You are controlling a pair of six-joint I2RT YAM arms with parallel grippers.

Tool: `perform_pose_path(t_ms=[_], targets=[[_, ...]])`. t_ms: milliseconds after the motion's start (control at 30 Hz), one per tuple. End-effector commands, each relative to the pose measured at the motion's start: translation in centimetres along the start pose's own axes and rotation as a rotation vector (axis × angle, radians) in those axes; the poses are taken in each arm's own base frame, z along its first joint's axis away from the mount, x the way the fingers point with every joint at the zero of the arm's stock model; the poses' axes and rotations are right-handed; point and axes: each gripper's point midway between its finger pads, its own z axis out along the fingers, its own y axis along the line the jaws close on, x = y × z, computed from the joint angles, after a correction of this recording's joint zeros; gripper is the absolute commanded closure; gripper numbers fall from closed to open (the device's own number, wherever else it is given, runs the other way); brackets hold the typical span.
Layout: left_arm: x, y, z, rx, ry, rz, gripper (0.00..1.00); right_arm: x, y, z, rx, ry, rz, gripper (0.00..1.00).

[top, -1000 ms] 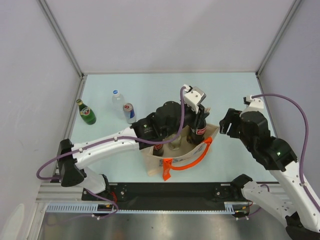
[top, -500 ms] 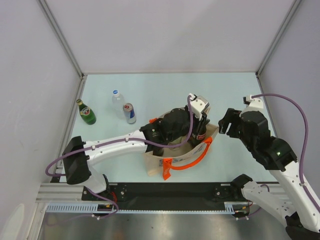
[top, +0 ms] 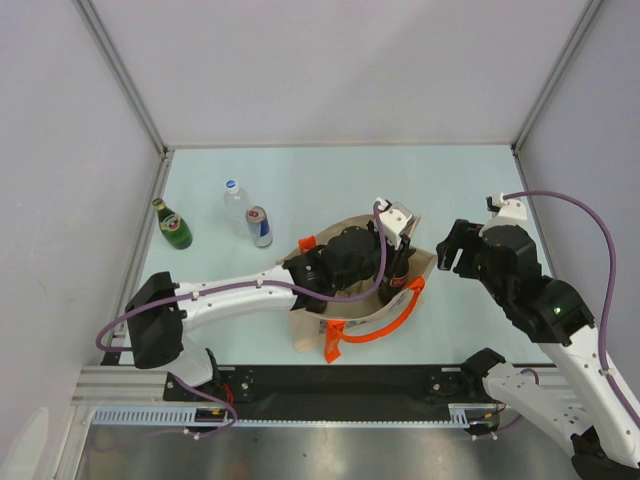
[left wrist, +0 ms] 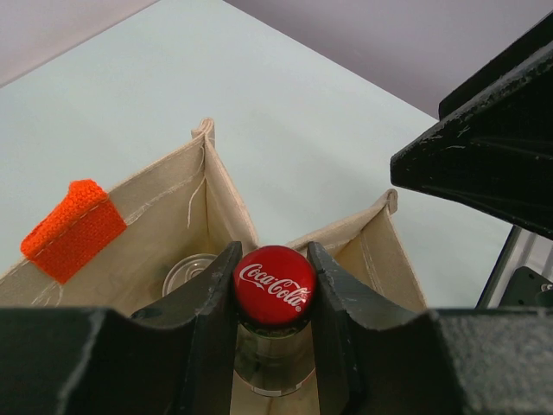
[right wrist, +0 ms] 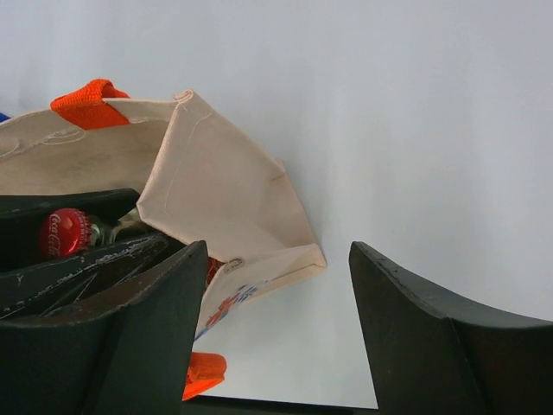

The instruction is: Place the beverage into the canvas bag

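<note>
- Reading "Coca-Cola" in white script, the round red cap (left wrist: 275,284) tops a glass beverage bottle (left wrist: 270,356), pinched at the neck by the left gripper (left wrist: 275,298).
- That bottle stands upright inside the boxy beige canvas bag (left wrist: 367,246) with bright orange strap handles (left wrist: 73,229); a silver can top (left wrist: 186,270) shows beside it in the bag.
- Just beside the bag's right end, the right gripper (right wrist: 278,251) hangs spread wide, holding nothing.
- Well apart to the left stand a green glass bottle (top: 172,223), a clear plastic bottle (top: 235,198) and a blue-silver can (top: 259,226).

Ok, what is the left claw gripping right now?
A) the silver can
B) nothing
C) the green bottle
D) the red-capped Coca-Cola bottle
D: the left wrist view shows the left claw shut on the top of the red-capped Coca-Cola bottle, with the canvas bag walls around it.
</note>
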Motion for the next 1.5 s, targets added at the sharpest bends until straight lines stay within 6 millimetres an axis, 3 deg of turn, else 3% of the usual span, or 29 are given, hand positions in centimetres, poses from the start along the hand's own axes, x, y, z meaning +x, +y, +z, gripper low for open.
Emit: perform_pose_path(t_ms=[0,267,367,467,667,767,900,1100,1233,1333,1400,1467], targets=[[-8.1,-2.1,-0.8,0.09,-0.273,-0.108,1.0,-0.9,0.3,-0.2,-0.019,-0.036,0.01,0.28],[-6.0,-2.7,0.2,0.119,-0.233,-0.12,0.99,-0.8,0.4,-0.1,-0.024,-0.033,0.005,0.26],[-5.2,-2.8,0.4,0.126,-0.22,-0.118,0.88,-0.9,0.5,-0.1,-0.026,-0.035,0.002,0.25],[-4.4,-2.8,0.4,0.127,-0.204,-0.12,0.84,-1.0,0.5,-0.1,-0.027,-0.039,-0.001,0.24],[-3.6,-3.0,0.3,0.138,-0.185,-0.127,0.54,-0.9,0.6,0.1,-0.034,-0.032,-0.006,0.22],[-3.5,-2.8,0.1,0.134,-0.184,-0.131,0.47,-0.9,0.7,0.0,-0.04,-0.033,-0.008,0.22],[-3.5,-2.9,0.0,0.134,-0.181,-0.133,0.46,-1.1,0.7,-0.4,-0.049,-0.044,0.0,0.22],[-4.8,-2.2,-1.3,0.104,-0.183,-0.142,0.41,-1.0,0.9,-0.5,-0.064,-0.04,0.002,0.22],[-7.8,-0.9,-2.8,0.033,-0.193,-0.104,0.35,-1.2,1.5,-0.5,-0.09,-0.038,-0.01,0.21],[-10.1,0.4,-4.4,-0.03,-0.206,-0.068,0.2,-1.3,1.9,-0.5,-0.114,-0.039,-0.015,0.21],[-11.0,1.1,-5.3,-0.064,-0.193,-0.038,0.01,-1.4,2.4,-0.5,-0.139,-0.043,-0.02,0.21],[-11.8,2.2,-6.4,-0.114,-0.193,-0.012,0.0,-1.5,2.8,-0.5,-0.158,-0.047,-0.021,0.2]])
